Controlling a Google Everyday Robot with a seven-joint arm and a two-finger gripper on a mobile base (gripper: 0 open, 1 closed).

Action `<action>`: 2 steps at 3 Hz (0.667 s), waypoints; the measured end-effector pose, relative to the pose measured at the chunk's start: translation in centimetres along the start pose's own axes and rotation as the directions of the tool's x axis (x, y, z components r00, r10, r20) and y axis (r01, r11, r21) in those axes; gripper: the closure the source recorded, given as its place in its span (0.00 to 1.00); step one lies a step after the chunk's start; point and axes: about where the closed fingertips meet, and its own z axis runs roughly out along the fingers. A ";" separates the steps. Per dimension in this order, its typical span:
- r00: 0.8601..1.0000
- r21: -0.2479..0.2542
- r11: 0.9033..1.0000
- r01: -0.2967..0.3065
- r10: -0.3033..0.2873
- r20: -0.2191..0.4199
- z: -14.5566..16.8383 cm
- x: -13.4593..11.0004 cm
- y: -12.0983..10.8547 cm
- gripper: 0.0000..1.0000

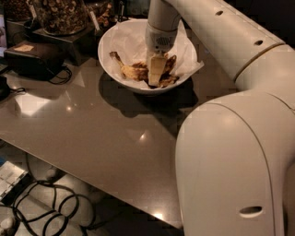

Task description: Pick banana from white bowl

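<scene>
Camera view: the white bowl (107,62) sits near the table's (92,138) far edge. The gripper (156,79) reaches down inside it, at the banana (130,72); whether it pinches cannot be told.

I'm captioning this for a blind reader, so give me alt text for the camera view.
The robot's gripper reaches down into the white bowl on a glossy table, at a brown-blotched banana lying on crumpled paper. The bulky white arm fills the right side; a clear jar of brown snacks stands at upper left.
</scene>
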 end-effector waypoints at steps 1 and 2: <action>1.000 -0.012 1.000 -0.003 0.003 0.000 0.7 0.1 0.0 0.42; 1.000 -0.011 1.000 -0.003 0.003 0.000 0.6 0.1 0.0 0.61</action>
